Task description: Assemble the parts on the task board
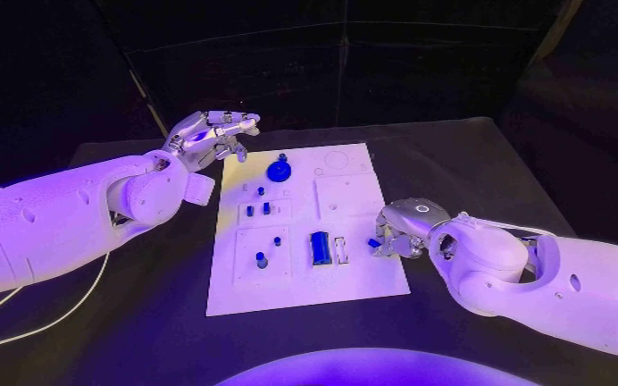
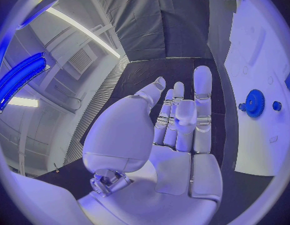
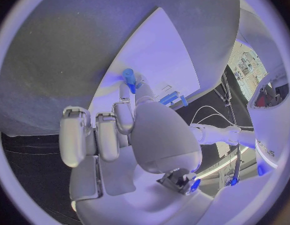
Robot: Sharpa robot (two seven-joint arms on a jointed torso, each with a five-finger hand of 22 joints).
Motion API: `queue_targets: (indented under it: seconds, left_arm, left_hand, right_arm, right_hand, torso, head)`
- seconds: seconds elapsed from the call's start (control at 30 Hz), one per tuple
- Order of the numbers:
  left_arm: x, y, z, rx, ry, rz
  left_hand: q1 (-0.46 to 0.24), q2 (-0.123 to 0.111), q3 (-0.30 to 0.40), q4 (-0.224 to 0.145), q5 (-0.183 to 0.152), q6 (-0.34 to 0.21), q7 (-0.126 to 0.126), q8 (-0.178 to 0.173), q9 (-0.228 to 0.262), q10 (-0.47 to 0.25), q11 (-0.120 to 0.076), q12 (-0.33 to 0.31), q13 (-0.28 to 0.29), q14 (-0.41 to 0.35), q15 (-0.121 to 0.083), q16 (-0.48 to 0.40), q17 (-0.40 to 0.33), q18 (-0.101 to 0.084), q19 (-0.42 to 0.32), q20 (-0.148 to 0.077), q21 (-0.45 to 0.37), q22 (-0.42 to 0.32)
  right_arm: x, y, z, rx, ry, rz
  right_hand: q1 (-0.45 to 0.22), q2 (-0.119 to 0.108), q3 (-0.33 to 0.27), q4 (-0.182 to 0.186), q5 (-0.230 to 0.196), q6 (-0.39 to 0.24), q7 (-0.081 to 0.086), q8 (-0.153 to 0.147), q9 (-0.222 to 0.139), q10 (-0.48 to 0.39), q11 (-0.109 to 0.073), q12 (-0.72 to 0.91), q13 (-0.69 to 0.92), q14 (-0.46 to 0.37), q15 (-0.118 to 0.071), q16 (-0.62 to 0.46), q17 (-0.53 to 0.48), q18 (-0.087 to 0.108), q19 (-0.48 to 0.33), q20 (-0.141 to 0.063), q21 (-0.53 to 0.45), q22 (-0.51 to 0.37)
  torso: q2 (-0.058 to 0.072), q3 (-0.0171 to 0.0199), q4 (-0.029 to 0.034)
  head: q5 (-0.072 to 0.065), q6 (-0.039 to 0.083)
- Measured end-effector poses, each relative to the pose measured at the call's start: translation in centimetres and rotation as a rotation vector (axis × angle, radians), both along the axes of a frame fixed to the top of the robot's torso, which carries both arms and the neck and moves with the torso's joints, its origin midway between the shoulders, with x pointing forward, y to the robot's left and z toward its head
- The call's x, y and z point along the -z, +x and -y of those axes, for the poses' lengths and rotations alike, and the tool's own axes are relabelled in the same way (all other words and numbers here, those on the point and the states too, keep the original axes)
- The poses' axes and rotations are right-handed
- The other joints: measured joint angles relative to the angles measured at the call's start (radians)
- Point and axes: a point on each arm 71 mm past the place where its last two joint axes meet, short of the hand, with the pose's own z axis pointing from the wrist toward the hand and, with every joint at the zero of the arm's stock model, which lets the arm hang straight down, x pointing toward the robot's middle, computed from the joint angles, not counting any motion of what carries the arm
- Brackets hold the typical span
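Right hand (image 1: 402, 228) fingers pinch a blue peg (image 3: 128, 75) (apparently) over the task board (image 1: 361, 283).

smooth matt white task board (image 1: 354, 216)

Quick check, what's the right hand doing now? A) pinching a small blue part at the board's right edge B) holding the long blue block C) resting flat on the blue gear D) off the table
A: the right hand pinches a small blue part in its fingertips, beside the task board's right edge.

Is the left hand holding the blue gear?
No, the left hand is open and holds nothing; the blue gear lies on the task board.
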Motion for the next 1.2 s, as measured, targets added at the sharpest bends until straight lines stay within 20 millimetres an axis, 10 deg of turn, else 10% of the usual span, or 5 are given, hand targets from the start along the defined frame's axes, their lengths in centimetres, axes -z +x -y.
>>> queue_targets:
  seconds: [0.43, 0.83, 1.2]
  left_arm:
    - [0.1, 0.0, 0.0, 0.001, 0.002, -0.003]
    - [0.1, 0.0, 0.0, 0.002, 0.003, -0.005]
    - [0.1, -0.1, 0.0, 0.004, 0.003, -0.007]
  left_hand:
    - [0.000, 0.000, 0.000, 0.000, 0.000, 0.000, 0.000, 0.000, 0.000, 0.000, 0.000, 0.000, 0.000, 0.000, 0.000, 0.000, 0.000, 0.000, 0.000, 0.000, 0.000, 0.000]
    - [0.000, 0.000, 0.000, 0.000, 0.000, 0.000, 0.000, 0.000, 0.000, 0.000, 0.000, 0.000, 0.000, 0.000, 0.000, 0.000, 0.000, 0.000, 0.000, 0.000, 0.000, 0.000]
    - [0.000, 0.000, -0.003, 0.003, 0.000, 0.000, 0.000, 0.000, 0.000, 0.000, 0.000, 0.000, 0.000, 0.000, 0.000, 0.000, 0.000, 0.000, 0.000, 0.000, 0.000, 0.000]
  right_arm:
    - [-0.1, -0.5, -0.1, 0.025, 0.039, -0.032]
    - [0.1, -1.4, 0.1, 0.124, 0.175, -0.082]
    - [-0.4, -1.7, -0.8, 0.178, 0.297, -0.090]
  right_hand:
    - [0.010, 0.011, 0.135, -0.048, 0.139, 0.011, -0.004, -0.038, -0.006, -0.007, -0.007, 0.000, -0.003, 0.001, 0.002, 0.000, 0.000, 0.000, 0.000, 0.000, 0.000, 0.000]
    - [-0.027, 0.047, 0.241, -0.020, 0.069, 0.024, -0.006, -0.070, -0.009, -0.007, -0.007, 0.007, -0.044, 0.002, 0.002, -0.004, 0.000, 0.000, 0.000, 0.000, 0.000, 0.000]
    - [-0.090, -0.010, 0.337, -0.008, 0.067, 0.030, -0.003, -0.085, 0.005, -0.007, -0.007, 0.023, -0.046, 0.002, 0.002, -0.004, 0.000, 0.000, 0.000, 0.000, -0.004, 0.000]
  torso:
    - [-0.001, 0.0001, 0.0023]
    - [0.000, -0.0001, 0.0017]
    - [0.001, -0.0006, 0.0005]
  head:
    - [0.005, 0.005]
    - [0.007, 0.006]
    - [0.010, 0.003]
